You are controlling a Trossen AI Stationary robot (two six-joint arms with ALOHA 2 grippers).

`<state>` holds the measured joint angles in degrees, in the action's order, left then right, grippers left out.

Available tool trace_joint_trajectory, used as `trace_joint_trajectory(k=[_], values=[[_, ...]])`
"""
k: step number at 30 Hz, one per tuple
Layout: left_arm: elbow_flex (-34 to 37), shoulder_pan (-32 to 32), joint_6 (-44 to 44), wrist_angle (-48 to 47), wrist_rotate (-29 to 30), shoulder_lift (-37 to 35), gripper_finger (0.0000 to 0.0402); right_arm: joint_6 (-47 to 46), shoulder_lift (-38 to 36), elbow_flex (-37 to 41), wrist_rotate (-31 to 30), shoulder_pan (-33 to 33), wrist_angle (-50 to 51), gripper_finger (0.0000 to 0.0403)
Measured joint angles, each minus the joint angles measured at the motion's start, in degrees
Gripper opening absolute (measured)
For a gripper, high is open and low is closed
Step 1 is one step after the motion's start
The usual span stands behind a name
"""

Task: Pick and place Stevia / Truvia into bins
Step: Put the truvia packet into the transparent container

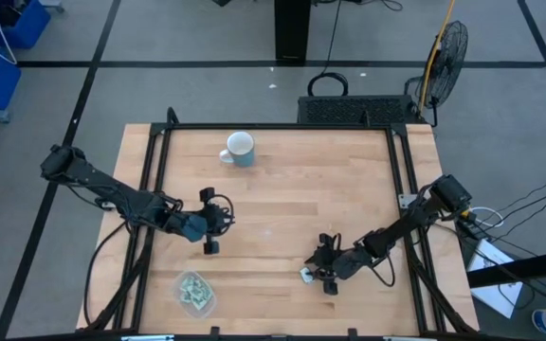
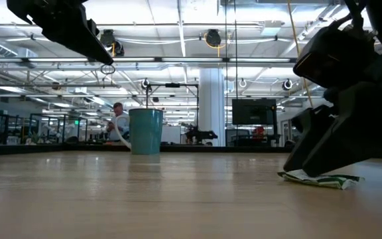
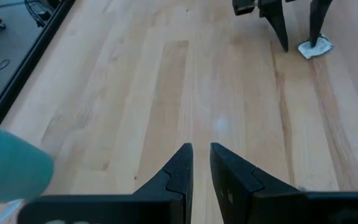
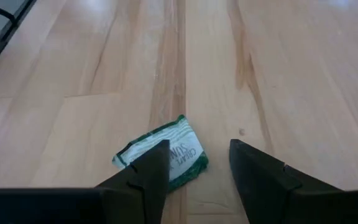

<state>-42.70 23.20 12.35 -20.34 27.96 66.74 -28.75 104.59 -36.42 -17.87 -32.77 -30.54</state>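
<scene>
One pale green and white Stevia packet (image 4: 169,149) lies flat on the wood near the table's near right part (image 1: 306,276). My right gripper (image 4: 199,144) is open and low over it (image 1: 317,272). One finger is over the packet's end and the other is beside it. The clear round bin (image 1: 195,292) stands near the table's near edge with several packets inside. My left gripper (image 3: 200,148) hovers left of the table's middle (image 1: 222,220). It holds nothing, and only a narrow gap separates its fingers. My right gripper comes at the packet slanting down from the table's right. One fingertip (image 4: 157,158) covers the packet's end (image 4: 132,155) and seems to rest on it, as the low view (image 2: 310,174) also suggests. The other fingertip (image 4: 244,155) stands past the packet over bare wood. The packet lies flat.
A white and pale blue mug (image 1: 240,149) stands near the table's far edge, left of the middle. Black frame rails (image 1: 154,170) run along the table's left, right and far sides. Bare wood (image 1: 282,204) lies between the two grippers.
</scene>
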Motion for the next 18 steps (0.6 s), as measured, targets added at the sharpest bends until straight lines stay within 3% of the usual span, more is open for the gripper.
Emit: trace_joint_trajectory(k=[7,12,18], values=[[0.02,0.00,-0.04,0.06,-0.04,0.00,0.0060,2.45,-1.26,0.06,0.75,0.26,1.20,0.0078],[0.02,0.02,2.65,0.06,3.30,0.00,0.0060,5.28,-3.05,0.14,6.07,0.47,0.87,0.0013],[0.04,0.02,0.51,0.04,14.33,-0.22,0.0060,10.21,-3.62,-1.58,5.05,1.88,-5.68,0.0014]])
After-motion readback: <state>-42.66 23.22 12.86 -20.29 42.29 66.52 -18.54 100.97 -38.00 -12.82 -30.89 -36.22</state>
